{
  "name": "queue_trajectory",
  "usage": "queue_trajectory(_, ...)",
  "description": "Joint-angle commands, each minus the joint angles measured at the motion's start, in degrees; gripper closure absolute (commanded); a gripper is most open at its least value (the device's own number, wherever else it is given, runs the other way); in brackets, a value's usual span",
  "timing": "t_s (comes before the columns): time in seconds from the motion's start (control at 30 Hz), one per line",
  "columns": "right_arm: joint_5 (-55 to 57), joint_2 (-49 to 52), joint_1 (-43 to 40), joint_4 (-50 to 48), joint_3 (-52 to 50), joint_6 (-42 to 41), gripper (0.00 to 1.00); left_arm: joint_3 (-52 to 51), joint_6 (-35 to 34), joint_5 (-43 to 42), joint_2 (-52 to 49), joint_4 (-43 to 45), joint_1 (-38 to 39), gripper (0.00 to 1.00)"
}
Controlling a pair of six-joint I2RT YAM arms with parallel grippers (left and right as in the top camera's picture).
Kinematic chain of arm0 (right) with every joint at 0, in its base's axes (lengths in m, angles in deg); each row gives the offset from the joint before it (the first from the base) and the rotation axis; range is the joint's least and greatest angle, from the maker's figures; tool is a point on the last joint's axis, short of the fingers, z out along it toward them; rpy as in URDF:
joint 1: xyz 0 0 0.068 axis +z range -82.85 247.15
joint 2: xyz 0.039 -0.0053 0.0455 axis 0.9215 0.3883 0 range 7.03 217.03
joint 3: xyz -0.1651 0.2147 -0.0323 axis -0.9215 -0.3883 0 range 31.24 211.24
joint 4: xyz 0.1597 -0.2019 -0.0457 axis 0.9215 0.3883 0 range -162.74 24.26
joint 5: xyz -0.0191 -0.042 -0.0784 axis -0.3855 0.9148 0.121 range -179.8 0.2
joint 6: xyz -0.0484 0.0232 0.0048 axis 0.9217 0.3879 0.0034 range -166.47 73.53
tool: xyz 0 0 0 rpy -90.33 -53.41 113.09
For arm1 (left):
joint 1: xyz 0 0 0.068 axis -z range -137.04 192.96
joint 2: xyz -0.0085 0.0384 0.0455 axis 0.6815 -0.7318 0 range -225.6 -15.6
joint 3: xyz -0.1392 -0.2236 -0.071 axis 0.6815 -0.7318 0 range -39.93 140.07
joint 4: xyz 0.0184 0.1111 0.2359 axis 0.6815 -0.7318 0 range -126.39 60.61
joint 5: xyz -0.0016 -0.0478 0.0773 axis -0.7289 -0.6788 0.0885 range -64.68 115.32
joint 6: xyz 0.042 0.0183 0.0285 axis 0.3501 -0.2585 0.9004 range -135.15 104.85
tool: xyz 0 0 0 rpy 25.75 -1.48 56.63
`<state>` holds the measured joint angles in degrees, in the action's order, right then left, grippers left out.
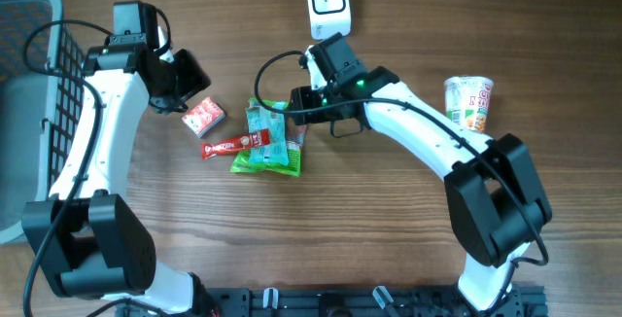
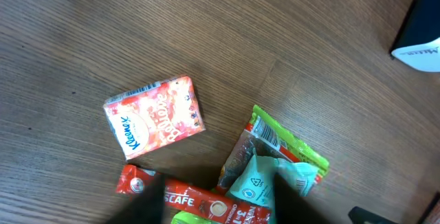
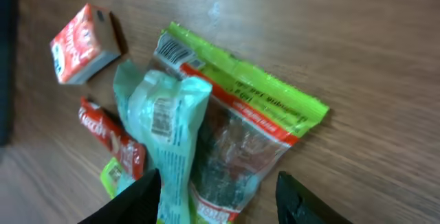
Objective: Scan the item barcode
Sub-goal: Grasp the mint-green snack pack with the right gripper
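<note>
At the middle of the table (image 1: 408, 259), the right gripper (image 3: 218, 200) hangs low over a small heap of packets. Its jaws stand partly apart and straddle the heap without clearly pinching anything. In the right wrist view, the green snack bag (image 3: 240, 114) lies flat between the two fingers. Its barcode end points away toward 11 o'clock. A crumpled teal packet (image 3: 168, 128) lies on the bag, a barcode face up, just beside the finger at 7 o'clock.

A red coffee stick (image 2: 199, 200) lies at 8 o'clock of the heap, and a tissue pack (image 2: 155, 124) sits apart at 10 o'clock. From overhead, the white scanner (image 1: 327, 1) stands at 1 o'clock of the heap, and a cup (image 1: 469, 101) at 3 o'clock. The left gripper (image 1: 190, 88) hovers at 11 o'clock of the tissue pack. Its fingers show only as dark blurs, but they are partly parted.
</note>
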<state>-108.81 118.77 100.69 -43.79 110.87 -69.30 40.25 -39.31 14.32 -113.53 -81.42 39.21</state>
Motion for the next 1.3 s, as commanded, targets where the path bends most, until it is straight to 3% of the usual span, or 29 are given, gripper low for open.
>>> queue_trajectory(0.0,-5.7,1.0,0.1,-0.9,-2.8,1.9,0.46,-2.5,-0.3,-1.9,-1.9,0.0,1.9,0.96)
queue_trajectory(0.23,-14.0,2.2,0.0,-10.6,-8.9,0.9,0.52,-6.7,0.1,-3.1,-8.3,3.4,10.8,0.96)
queue_trajectory(0.43,-17.1,4.1,0.0,-13.5,-8.9,-0.4,0.64,-6.8,0.1,-2.9,-12.2,3.9,12.0,0.96)
queue_trajectory(0.77,-17.4,6.9,0.0,-15.0,-8.9,-2.9,0.62,-6.8,0.1,-3.1,-14.7,4.0,12.3,0.94)
queue_trajectory(0.97,-26.5,7.3,0.0,-17.6,-8.8,-2.8,0.62,-6.8,0.1,-3.1,-14.7,4.5,12.3,0.92)
queue_trajectory(1.03,-28.5,7.3,0.0,-17.6,-8.8,-2.9,0.57,-6.8,0.1,-3.1,-14.7,4.5,12.3,0.91)
queue_trajectory(1.27,-28.3,7.3,0.1,-17.6,-8.9,-3.2,0.57,-6.8,0.1,-3.1,-14.7,4.5,12.3,0.91)
